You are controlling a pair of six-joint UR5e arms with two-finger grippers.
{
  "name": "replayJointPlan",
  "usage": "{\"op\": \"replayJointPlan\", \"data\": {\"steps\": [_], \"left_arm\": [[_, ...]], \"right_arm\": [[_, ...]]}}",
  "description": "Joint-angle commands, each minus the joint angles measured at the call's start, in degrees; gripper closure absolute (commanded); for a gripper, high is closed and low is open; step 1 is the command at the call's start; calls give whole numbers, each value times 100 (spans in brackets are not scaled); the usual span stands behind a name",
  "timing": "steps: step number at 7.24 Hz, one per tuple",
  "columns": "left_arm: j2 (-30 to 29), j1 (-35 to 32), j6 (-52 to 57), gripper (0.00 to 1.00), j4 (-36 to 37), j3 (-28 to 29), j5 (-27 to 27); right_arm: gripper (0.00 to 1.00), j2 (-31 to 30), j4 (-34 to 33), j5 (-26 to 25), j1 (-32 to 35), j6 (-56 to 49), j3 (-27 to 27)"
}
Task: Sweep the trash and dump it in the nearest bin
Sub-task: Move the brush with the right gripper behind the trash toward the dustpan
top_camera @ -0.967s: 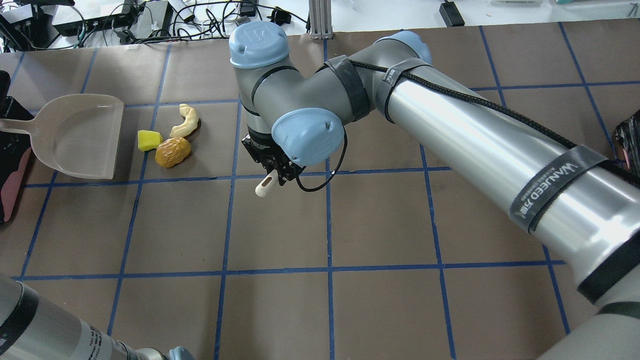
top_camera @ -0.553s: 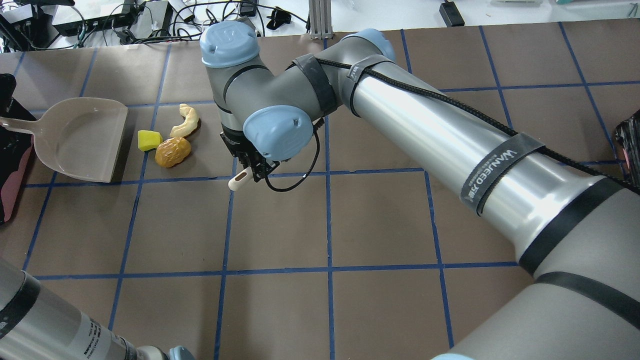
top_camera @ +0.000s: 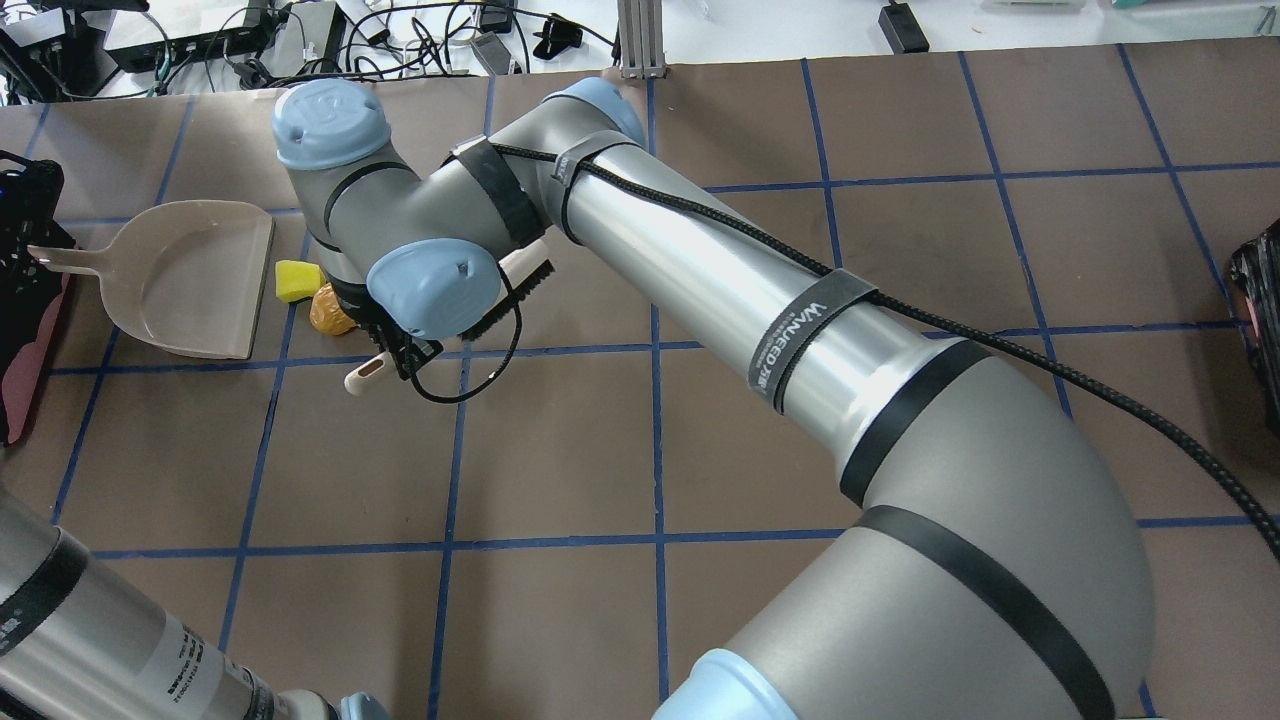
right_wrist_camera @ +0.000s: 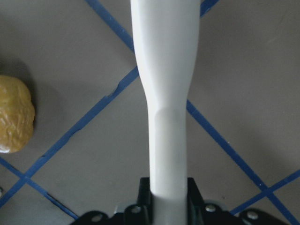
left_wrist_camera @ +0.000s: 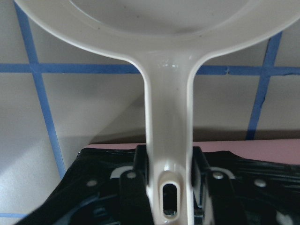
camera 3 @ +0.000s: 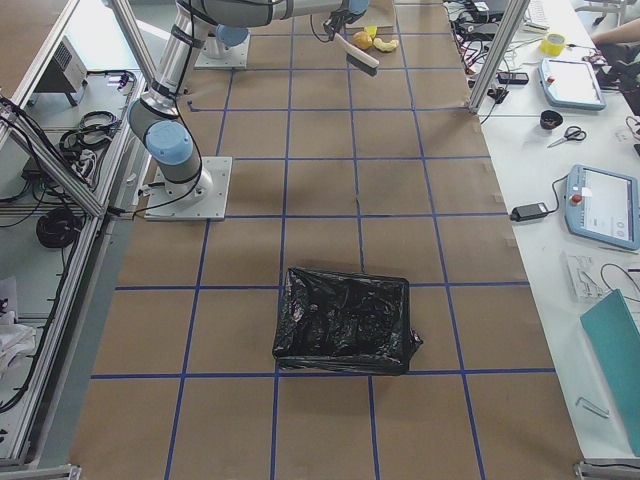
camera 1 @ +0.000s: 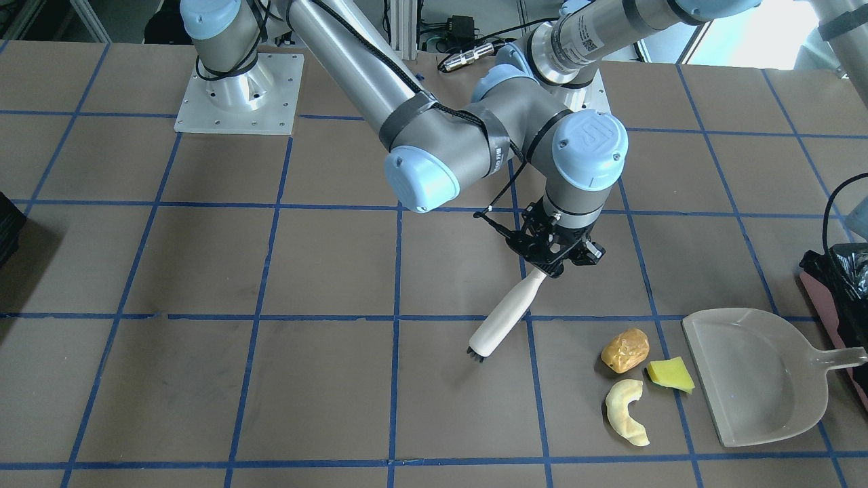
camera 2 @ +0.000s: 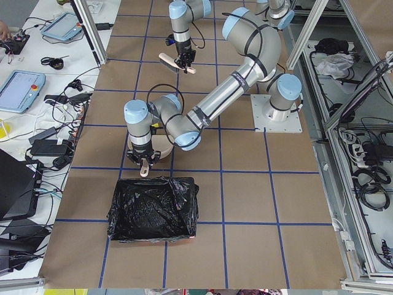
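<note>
Three scraps [camera 1: 625, 350] lie just beside dustpan [camera 1: 753, 379] lip.

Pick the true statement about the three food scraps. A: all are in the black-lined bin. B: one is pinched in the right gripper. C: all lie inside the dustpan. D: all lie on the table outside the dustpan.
D: the brown chunk, the cream crescent and the yellow wedge lie on the table by the mouth of the dustpan, whose pan is bare; the right gripper holds only the brush.
</note>
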Motion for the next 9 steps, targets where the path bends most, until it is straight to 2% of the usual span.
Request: {"op": "replayJointPlan", "data": {"steps": [1, 5, 7, 9], "left_arm": [[-8, -37, -67, 100, -9, -53, -10], [124, -177, -120, 100, 35, -335, 7], [132, -177, -129, 100, 35, -335, 7], [132, -177, -137, 100, 35, -343, 7]], "right_arm": [[100, 423, -86, 337, 120, 16, -538], [100, 1187, -710, 444, 349, 16, -1284], [100, 1373, -885, 592, 358, -54, -1435], [100, 1671, -913, 890, 358, -709, -1743]]}}
